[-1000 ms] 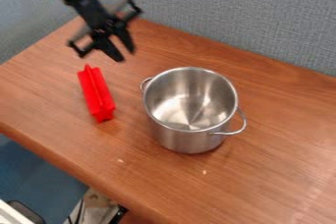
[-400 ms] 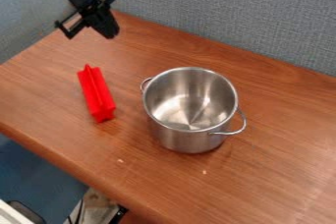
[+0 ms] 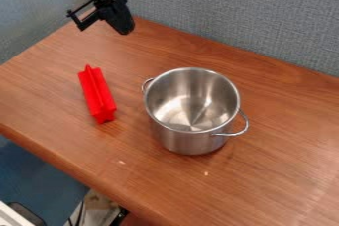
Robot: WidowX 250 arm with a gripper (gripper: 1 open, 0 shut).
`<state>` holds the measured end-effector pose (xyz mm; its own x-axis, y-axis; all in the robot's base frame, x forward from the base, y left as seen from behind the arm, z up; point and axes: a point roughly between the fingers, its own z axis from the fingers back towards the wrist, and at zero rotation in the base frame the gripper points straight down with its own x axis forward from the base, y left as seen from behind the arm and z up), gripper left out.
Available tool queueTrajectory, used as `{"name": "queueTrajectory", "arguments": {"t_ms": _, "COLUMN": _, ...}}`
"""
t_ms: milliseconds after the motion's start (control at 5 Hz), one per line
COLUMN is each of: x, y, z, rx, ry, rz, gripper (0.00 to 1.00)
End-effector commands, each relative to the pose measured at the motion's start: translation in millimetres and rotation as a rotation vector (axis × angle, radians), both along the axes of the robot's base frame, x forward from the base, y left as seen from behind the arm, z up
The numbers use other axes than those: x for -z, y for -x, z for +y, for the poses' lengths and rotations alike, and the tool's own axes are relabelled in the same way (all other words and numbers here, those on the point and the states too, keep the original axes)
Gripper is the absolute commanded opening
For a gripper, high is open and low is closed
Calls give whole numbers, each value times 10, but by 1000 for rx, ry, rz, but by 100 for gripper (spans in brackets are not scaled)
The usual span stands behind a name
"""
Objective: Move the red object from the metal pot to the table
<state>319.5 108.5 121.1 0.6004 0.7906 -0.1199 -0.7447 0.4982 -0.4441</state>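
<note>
The red object (image 3: 95, 93) is a long bright red bar lying on the table (image 3: 279, 170), just left of the metal pot (image 3: 195, 109). The pot stands upright, shiny and with nothing inside it. My gripper (image 3: 123, 26) hangs in the air above the table's far left corner, well apart from the bar and the pot. Its black fingers look shut with nothing between them.
A grey-blue wall rises behind the table. The table's front edge runs diagonally from the left down to the bottom centre, with floor clutter (image 3: 99, 210) below it.
The gripper has risen away from the table's far left area, going up and left and then a little back to the right. The red bar and the pot have not moved.
</note>
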Motion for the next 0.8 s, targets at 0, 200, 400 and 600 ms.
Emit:
{"name": "queueTrajectory", "arguments": {"t_ms": 0, "x": -217, "y": 6, "z": 68, "rx": 30, "ry": -63, "rz": -67, "gripper": 0}}
{"name": "queueTrajectory", "arguments": {"t_ms": 200, "x": -236, "y": 28, "z": 114, "rx": 60, "ry": -84, "rz": -77, "gripper": 0}}
{"name": "queueTrajectory", "arguments": {"t_ms": 400, "x": -247, "y": 116, "z": 20, "rx": 79, "ry": -64, "rz": -64, "gripper": 0}}
{"name": "queueTrajectory", "arguments": {"t_ms": 600, "x": -258, "y": 202, "z": -78, "rx": 96, "ry": -44, "rz": -51, "gripper": 0}}
